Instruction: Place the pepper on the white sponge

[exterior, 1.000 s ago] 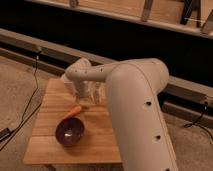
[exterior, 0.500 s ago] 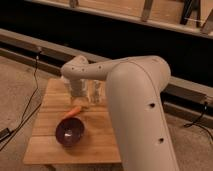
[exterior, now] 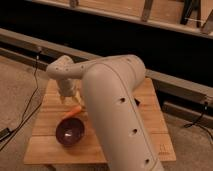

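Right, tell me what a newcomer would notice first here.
The big off-white arm fills the middle, sweeping up from the lower right across the wooden table. Its hand hangs open over the table's left half, just above the orange pepper, with a dark purple bowl nearer the camera.

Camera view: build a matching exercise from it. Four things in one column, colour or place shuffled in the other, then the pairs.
1. pepper
2. bowl
3. gripper
4. table

a. dark purple, round
b. pale wood
c. orange, lying on the table just behind the bowl
d. hanging over the table, just behind the pepper

Pairs: 1-c, 2-a, 3-d, 4-b
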You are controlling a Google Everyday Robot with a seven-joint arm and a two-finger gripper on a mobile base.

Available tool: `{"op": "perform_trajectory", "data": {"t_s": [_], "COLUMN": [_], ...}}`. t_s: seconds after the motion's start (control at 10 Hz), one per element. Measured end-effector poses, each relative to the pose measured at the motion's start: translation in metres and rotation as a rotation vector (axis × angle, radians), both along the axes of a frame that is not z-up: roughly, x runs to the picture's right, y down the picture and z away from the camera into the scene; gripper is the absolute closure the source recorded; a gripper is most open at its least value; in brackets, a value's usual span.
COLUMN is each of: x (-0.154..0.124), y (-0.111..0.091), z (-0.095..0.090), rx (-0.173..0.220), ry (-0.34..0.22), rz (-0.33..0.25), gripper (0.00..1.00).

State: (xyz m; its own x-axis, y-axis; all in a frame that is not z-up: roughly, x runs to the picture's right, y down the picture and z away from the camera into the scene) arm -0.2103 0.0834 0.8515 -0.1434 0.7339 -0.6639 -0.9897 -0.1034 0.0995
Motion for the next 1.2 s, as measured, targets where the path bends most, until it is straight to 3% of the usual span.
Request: {"op": "perform_trajectory", "data": {"t_s": [0.2,0.4,1.2], "x": [-0.022,-0.023,-0.022], "y": [0.004,0.004,0.004], "z": [0.011,0.012,0.012], "rx": [-0.005,-0.004,-0.004], "ry": [0.064,0.098,0.102], "rz": [0.087,0.131,0.134], "gripper": [0.35,0.35,0.35]}}
